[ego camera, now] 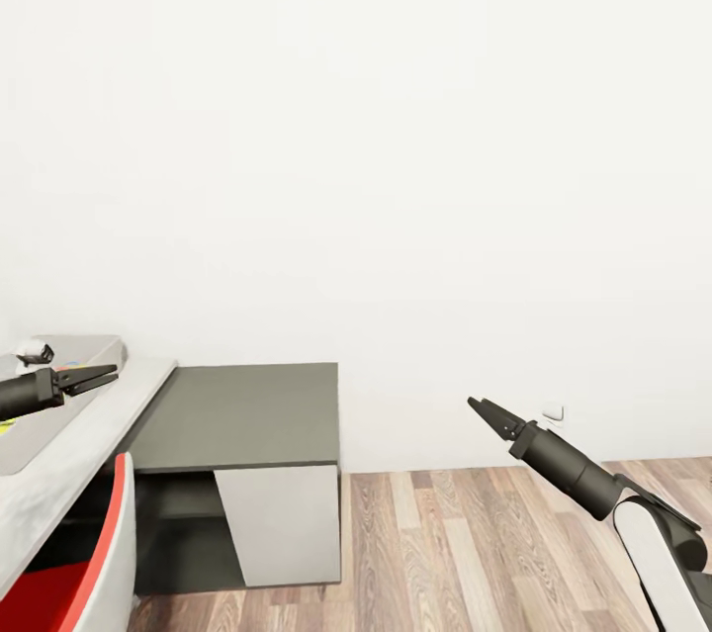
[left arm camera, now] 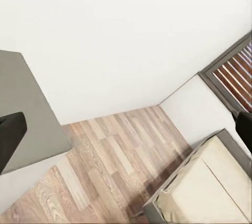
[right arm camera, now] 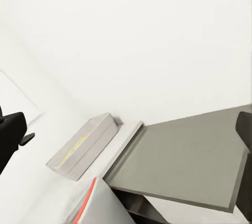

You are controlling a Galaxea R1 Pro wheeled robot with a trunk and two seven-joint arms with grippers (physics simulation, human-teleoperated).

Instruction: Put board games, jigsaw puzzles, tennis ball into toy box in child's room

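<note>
- The head view faces a plain white wall [ego camera: 376, 137] above a strip of wood-plank floor [ego camera: 445, 543].
- The long desk with a glossy white-grey top [ego camera: 89, 434] runs along the lower left of that view, and the shallow light grey rectangular toy box [ego camera: 30, 439] sits on it close to the wall.
- Bright yellow and blue print shows inside the toy box at the picture's left edge; too little of it is visible to say what the item is.
- In the right wrist view the toy box [right arm camera: 84, 148] shows a streak of yellow-green colour on its floor.
- A lower dark grey side unit [ego camera: 242, 414] touches the desk's end, with a pale front panel below its top.
- A red chair with a pale grey edge [ego camera: 84, 563] stands at the desk, in the bottom left corner.
- The left gripper [ego camera: 99, 375] hovers over the toy box, its dark fingers wide open and holding nothing.
- The right gripper [ego camera: 485, 407] hangs over the floor, well apart from the side unit, fingers spread wide open and empty.
- The left wrist view shows a large beige mattress in a grey frame [left arm camera: 210, 187] on the plank floor, near a window with slatted brown blinds [left arm camera: 236, 77].
</note>
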